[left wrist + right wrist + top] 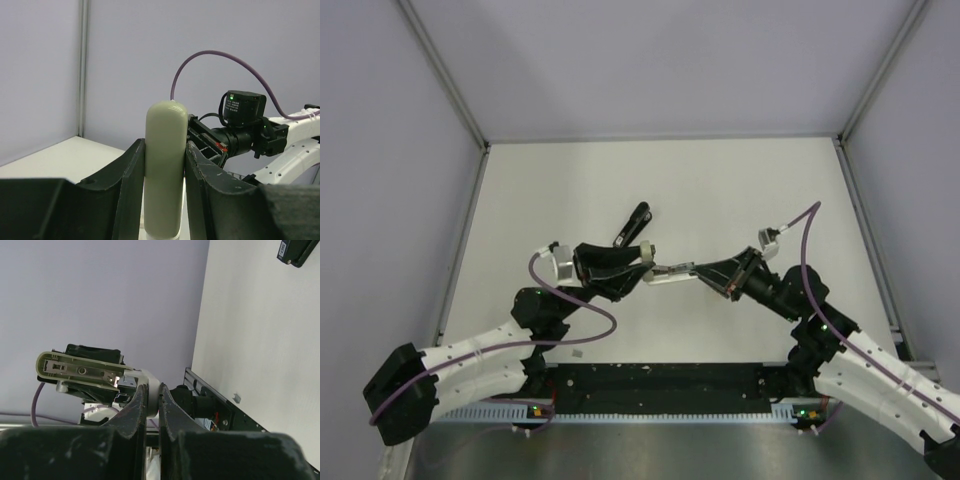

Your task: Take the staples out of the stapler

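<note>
The black stapler (632, 225) lies on the white table, just beyond the left gripper; its end shows at the top right of the right wrist view (299, 251). No gripper touches it. My left gripper (642, 262) is shut on a pale grey oblong bar (670, 272), which stands upright between its fingers in the left wrist view (164, 165). My right gripper (698, 270) is shut on the bar's white end piece (154, 390). The bar's open face (75, 371) shows a silver metal strip. Both grippers hold the bar above the table's middle.
A black rail (660, 385) runs along the table's near edge between the arm bases. A small scrap (578, 352) lies near it, also in the right wrist view (237, 398). Grey walls close in the table's left, right and far sides.
</note>
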{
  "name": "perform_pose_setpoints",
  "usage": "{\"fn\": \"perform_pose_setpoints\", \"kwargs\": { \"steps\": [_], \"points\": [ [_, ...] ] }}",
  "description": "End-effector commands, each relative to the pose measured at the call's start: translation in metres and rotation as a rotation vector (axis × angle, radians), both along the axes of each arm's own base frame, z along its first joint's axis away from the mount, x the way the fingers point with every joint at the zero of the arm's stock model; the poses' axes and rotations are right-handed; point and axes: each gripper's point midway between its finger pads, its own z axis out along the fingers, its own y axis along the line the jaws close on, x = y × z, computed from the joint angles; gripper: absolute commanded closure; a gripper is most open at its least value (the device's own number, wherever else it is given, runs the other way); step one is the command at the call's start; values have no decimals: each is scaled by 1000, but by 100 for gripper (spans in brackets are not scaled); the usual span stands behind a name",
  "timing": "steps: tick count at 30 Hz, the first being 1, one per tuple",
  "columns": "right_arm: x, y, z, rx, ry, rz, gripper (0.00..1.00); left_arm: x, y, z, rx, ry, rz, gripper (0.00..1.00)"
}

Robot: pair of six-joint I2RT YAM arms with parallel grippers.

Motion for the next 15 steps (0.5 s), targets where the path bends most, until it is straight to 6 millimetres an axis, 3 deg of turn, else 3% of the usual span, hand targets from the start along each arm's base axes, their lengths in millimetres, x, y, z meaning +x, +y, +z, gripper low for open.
{"fn": "perform_pose_setpoints", "kwargs": {
  "steps": [1, 15],
  "points": [
    [-6, 0, 11, 36, -56, 25, 100, -26, 54, 95, -349, -204, 52, 100],
    [-10, -4, 14, 63, -70, 19, 100, -44, 77, 136, -459, -313, 73, 100]
  ]
}}
